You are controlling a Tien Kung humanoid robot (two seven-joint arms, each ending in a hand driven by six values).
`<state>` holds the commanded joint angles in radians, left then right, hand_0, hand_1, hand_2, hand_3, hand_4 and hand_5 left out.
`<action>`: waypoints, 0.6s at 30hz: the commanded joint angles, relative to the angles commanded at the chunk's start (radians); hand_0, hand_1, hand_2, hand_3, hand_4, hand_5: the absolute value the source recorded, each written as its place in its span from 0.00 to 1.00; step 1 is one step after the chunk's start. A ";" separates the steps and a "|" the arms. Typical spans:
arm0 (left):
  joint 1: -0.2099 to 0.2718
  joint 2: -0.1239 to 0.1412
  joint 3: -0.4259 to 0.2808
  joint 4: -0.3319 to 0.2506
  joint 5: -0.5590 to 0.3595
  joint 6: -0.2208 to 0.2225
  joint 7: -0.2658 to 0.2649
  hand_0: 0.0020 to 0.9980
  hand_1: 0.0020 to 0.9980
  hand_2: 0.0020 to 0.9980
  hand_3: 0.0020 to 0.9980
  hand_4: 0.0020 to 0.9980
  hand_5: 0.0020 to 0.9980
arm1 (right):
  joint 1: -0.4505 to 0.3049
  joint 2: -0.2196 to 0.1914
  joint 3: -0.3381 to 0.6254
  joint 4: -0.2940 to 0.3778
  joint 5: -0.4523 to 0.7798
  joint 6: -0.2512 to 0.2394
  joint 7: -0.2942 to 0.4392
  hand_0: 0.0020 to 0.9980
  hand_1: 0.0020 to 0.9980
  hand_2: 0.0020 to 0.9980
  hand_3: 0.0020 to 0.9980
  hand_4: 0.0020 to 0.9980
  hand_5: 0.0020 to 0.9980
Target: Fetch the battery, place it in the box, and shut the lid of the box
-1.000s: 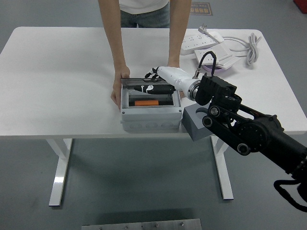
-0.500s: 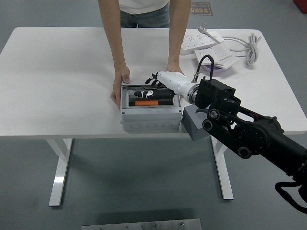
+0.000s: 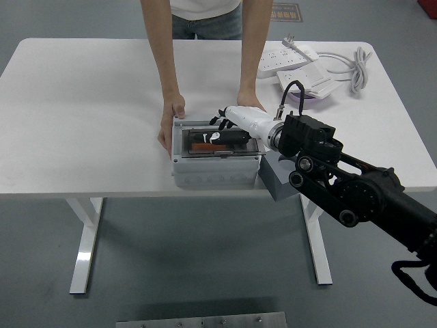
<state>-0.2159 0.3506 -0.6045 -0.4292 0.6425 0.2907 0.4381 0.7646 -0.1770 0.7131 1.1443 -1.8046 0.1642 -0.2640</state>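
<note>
The grey box [image 3: 215, 172] stands near the table's front edge. Its clear lid [image 3: 217, 145] is tilted low over the opening. Through it shows the battery [image 3: 217, 140], black with an orange part, lying inside. My right hand [image 3: 222, 120] reaches in from the right on a white forearm, and its black fingers lie spread on the lid's far part without gripping it. At the far side a person steadies the box, with one hand [image 3: 168, 126] on its left wall and the other hand [image 3: 249, 101] behind its right back corner.
A grey block [image 3: 276, 181] sits against the box's right side under my forearm. White power strips [image 3: 290, 60], a coiled white cable [image 3: 356, 65] and a purple object [image 3: 307, 96] lie at the back right.
My right hand has moved toward me and down with the lid, which has swung from nearly upright to low over the box. The person's hands stay on the box.
</note>
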 joint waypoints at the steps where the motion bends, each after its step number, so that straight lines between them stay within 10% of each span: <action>1: 0.000 0.000 0.000 0.000 0.000 0.000 0.000 0.62 0.69 0.58 0.59 0.59 0.02 | 0.000 0.000 0.000 0.000 0.000 -0.001 0.001 0.75 0.70 0.73 0.77 0.98 1.00; 18: 0.001 -0.002 -0.006 -0.001 0.006 0.000 0.005 0.62 0.69 0.58 0.59 0.59 0.01 | -0.016 -0.019 0.108 0.045 -0.047 0.055 -0.046 0.75 0.70 0.72 0.77 0.97 1.00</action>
<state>-0.2153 0.3487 -0.6107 -0.4300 0.6486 0.2910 0.4434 0.7484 -0.1964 0.8211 1.1893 -1.8520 0.2195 -0.3095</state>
